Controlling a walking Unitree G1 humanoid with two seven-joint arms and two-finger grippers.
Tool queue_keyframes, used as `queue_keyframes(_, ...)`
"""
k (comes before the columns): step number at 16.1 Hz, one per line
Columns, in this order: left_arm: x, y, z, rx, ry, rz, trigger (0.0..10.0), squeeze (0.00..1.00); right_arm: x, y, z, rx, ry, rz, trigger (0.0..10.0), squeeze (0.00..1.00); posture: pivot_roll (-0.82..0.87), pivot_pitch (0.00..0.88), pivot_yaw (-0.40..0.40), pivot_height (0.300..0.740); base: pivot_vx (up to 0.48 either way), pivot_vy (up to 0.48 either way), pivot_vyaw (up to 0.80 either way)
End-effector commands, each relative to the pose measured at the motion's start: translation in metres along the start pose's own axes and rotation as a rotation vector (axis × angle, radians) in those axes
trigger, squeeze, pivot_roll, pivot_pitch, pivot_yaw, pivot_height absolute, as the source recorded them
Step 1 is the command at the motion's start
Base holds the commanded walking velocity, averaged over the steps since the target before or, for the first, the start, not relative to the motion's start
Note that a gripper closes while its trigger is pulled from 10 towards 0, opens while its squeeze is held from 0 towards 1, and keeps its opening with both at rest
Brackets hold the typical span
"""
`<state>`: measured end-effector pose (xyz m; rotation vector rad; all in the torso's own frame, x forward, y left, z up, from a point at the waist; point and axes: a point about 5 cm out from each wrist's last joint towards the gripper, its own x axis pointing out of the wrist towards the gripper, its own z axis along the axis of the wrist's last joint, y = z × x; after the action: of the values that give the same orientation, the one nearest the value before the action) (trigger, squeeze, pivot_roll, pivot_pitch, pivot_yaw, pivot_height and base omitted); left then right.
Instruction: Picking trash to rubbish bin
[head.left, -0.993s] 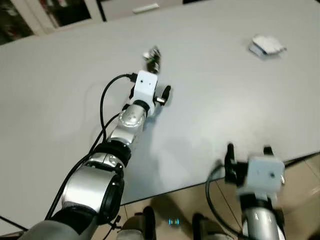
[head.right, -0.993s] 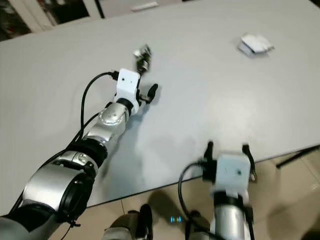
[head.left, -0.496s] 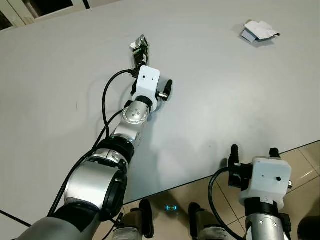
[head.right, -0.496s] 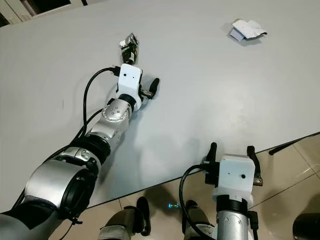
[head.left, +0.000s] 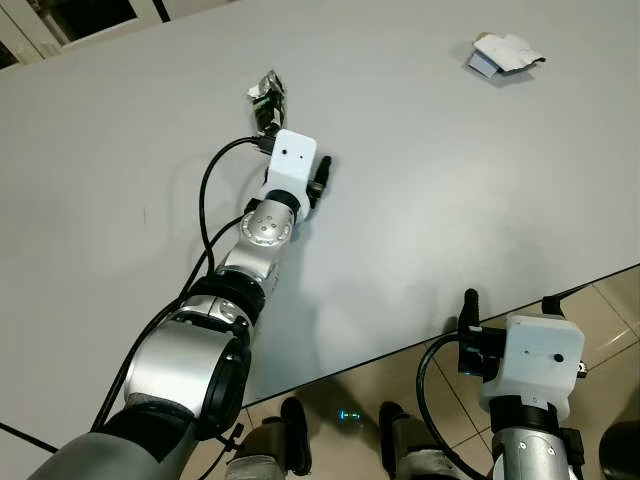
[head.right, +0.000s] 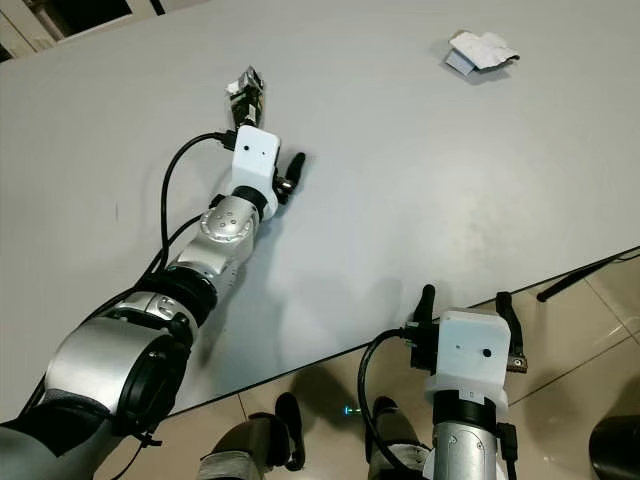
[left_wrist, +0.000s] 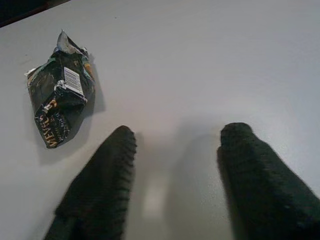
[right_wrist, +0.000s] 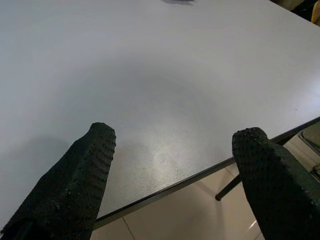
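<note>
1. Left gripper (left_wrist: 175, 137): reaching over the grey table (head.left: 450, 200), fingers apart, near the crumpled dark wrapper (left_wrist: 60, 95).
2. Right gripper (right_wrist: 172, 150): hovering at the table edge, fingers spread.
3. White crumpled paper (head.left: 503, 53): lying far off.

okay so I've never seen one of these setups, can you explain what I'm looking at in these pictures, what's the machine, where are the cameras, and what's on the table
This is a humanoid robot with two silver arms, each ending in jaws made of two long black fingers. Two pictures come from a stereo camera on its head, looking down at a large pale grey table. The other two come from cameras on the wrists, looking along each arm's own fingers.

The left gripper reaches out over the table, open and holding nothing, just short of a crumpled dark green snack wrapper. That wrapper sits a little to one side of the fingers, not between them.

The right gripper is also open and empty, at the table's near edge above the tiled floor.

Farther across the table lies a crumpled white piece of paper.
</note>
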<state>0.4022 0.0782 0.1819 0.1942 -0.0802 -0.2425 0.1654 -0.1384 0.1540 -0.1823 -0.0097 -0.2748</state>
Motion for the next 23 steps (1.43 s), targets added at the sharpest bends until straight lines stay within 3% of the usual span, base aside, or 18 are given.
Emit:
queue_keyframes(1,-0.012,0.004,-0.037,0.006,0.162,0.020,0.0,0.00,-0.005,0.008,0.002,0.065,0.034,-0.006,10.0,0.00,-0.22,0.343,0.121,0.740,0.000,0.000,0.00)
queue_keyframes(12,-0.013,0.006,-0.039,-0.051,0.181,0.031,0.0,0.00,-0.005,0.010,0.001,0.063,0.040,-0.005,10.0,0.00,-0.22,0.350,0.126,0.740,0.000,0.000,0.00)
queue_keyframes(18,-0.012,-0.017,-0.035,-0.249,0.163,-0.144,0.0,0.00,-0.003,0.010,0.000,0.064,0.036,0.001,10.0,0.00,-0.21,0.344,0.127,0.740,0.000,0.000,0.00)
queue_keyframes(23,-0.013,-0.028,-0.035,-0.285,0.158,-0.238,0.0,0.00,-0.001,0.011,0.000,0.066,0.030,0.006,10.0,0.00,-0.19,0.339,0.128,0.740,0.000,0.000,0.00)
